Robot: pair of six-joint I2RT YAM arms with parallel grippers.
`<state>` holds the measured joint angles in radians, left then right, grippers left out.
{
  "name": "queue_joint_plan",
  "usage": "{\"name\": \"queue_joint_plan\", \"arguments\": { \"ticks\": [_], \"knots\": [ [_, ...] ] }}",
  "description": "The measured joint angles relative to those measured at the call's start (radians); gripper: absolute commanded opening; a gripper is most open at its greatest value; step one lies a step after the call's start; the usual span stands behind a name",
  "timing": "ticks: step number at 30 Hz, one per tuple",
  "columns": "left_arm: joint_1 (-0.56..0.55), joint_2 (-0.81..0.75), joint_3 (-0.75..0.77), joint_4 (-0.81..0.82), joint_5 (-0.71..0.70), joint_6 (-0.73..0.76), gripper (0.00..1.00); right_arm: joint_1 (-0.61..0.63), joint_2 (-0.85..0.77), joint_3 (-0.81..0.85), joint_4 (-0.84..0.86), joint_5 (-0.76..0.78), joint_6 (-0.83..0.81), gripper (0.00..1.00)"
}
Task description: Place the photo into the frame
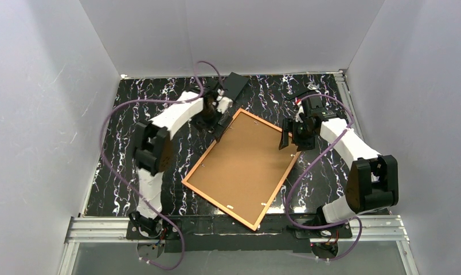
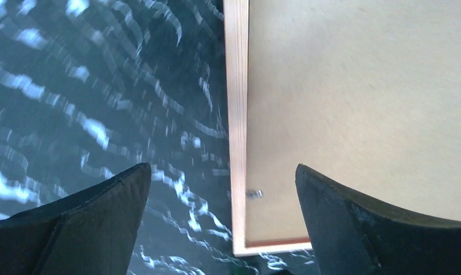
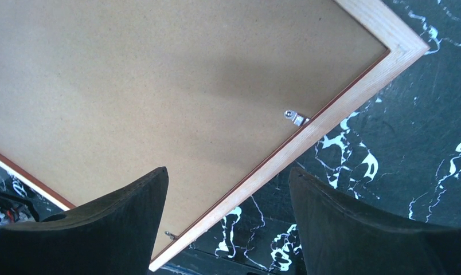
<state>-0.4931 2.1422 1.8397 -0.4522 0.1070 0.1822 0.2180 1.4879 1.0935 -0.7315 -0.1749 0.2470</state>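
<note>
Right wrist view looks down on the frame (image 3: 317,126), lying back up and askew on the dark marbled table (image 3: 423,143) between the two arms, with a brown backing board (image 3: 159,86) filling it and a small metal clip (image 3: 294,117) at the rim. The right gripper (image 3: 227,172) hovers over that edge, fingers spread wide, holding nothing. The left gripper (image 2: 222,166) is spread too, straddling the frame's far-left rim near a corner, seemingly clear of it, though that view is blurred
</note>
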Motion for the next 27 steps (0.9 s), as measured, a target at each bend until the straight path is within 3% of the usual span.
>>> {"name": "queue_joint_plan", "arguments": {
  "ticks": [8, 13, 21, 27],
  "knots": [
    [0.003, -0.667, -0.43, 0.132, -0.124, -0.389, 0.98, 0.0, -0.097, -0.055, 0.001, -0.039, 0.011, 0.85],
    [0.011, -0.929, -0.738, 0.098, -0.154, -0.676, 0.98, 0.0, -0.149, -0.101, 0.002, -0.056, 0.018, 0.84],
    [0.011, -1.132, -1.08, 0.055, -0.129, -1.087, 0.98, 0.0, -0.173, -0.153, 0.002, -0.069, 0.028, 0.84],
    [0.011, -1.046, -1.113, 0.106, -0.109, -1.213, 0.89, 0.0, -0.18, -0.159, 0.003, -0.075, 0.034, 0.84]
  ]
}}
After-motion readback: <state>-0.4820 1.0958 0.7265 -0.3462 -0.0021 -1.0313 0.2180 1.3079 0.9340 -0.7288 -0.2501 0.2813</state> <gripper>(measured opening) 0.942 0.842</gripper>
